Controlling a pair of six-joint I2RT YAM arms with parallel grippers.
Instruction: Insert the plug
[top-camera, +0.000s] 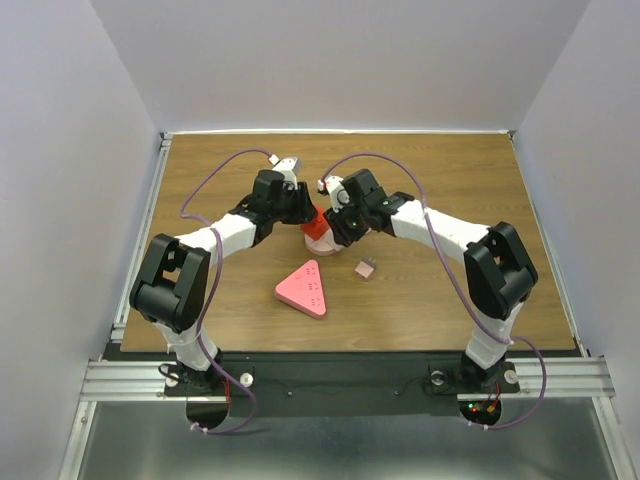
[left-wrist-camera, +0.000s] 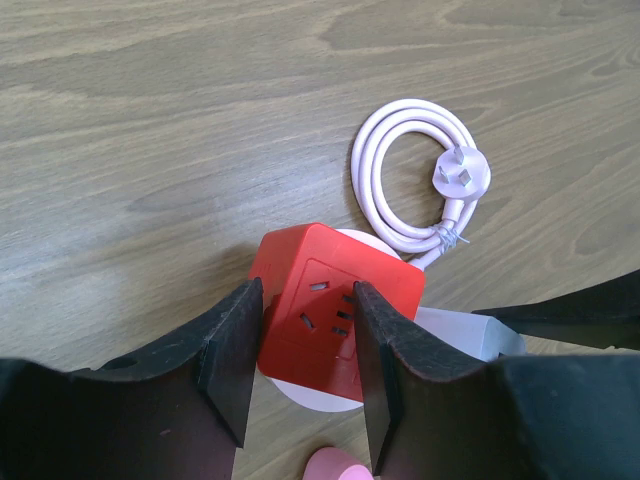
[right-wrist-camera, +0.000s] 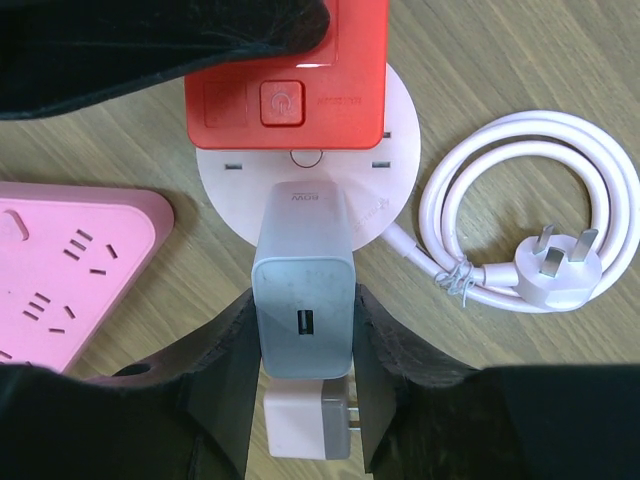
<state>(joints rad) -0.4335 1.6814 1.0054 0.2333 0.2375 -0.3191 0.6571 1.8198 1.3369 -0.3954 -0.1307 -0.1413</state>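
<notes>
The plug (right-wrist-camera: 305, 280), a pale grey charger block, is seen in the right wrist view clamped between the fingers of the right gripper (right-wrist-camera: 305, 350). Its far end is brought up close to the side of the red socket cube (right-wrist-camera: 300, 80), over the round white base (right-wrist-camera: 400, 150). No prongs are shown, so it cannot be told whether they are lined up yet. A coiled white cord (right-wrist-camera: 530, 210) lies just beside the base, and a pink triangular strip (right-wrist-camera: 70, 270) is seen to the left.

In the left wrist view the cube is flanked on both sides by the fingers of the left gripper (left-wrist-camera: 305, 350), which appears closed on it to steady it.

In the top external view both grippers are met over the cube on the desk (top-camera: 450, 180).

Grasping and approach are judged done. Full seating and release are judged left.
</notes>
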